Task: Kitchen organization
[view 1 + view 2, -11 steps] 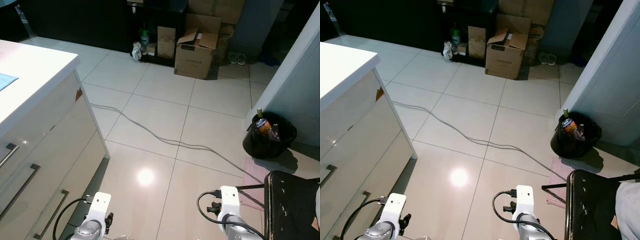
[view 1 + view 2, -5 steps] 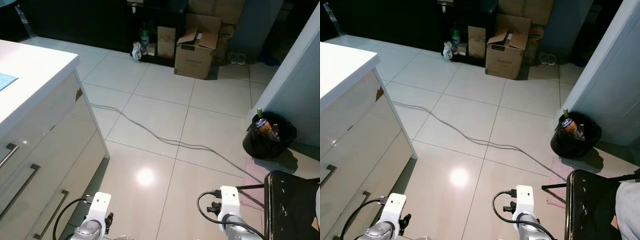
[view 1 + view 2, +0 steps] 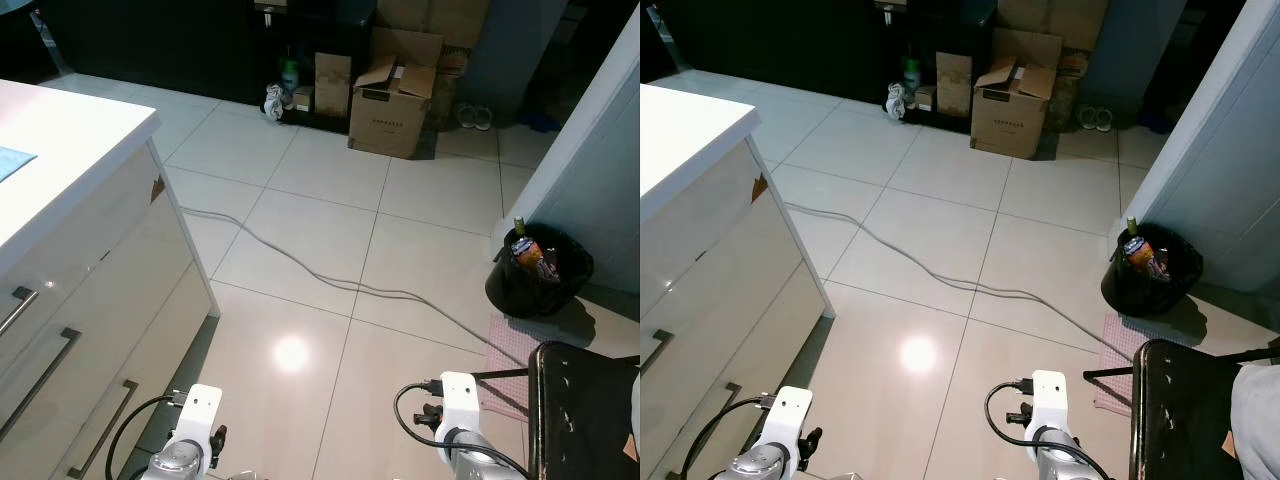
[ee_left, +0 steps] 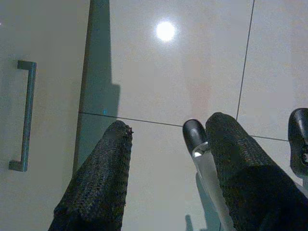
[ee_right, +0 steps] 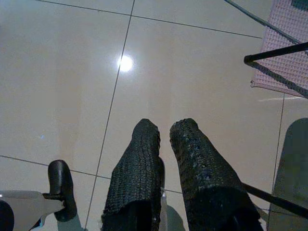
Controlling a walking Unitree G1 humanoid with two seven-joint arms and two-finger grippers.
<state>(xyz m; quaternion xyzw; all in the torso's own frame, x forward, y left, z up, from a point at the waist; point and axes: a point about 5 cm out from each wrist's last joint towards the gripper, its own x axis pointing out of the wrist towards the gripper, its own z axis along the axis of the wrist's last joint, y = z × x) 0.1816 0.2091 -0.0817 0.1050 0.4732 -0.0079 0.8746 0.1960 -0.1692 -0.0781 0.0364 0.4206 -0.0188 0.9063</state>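
Across the tiled floor (image 3: 330,210), a grey cable (image 3: 330,280) lies toward a black bin (image 3: 538,272).

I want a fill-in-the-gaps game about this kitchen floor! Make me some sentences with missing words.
1. The long grey cable lies across the tiled ____.
2. The black bin stands near the robot's ____ side.
3. The open cardboard box is ____ in colour.
4. The left gripper has its fingers ____ and holds nothing.

Missing words: floor; right; brown; open
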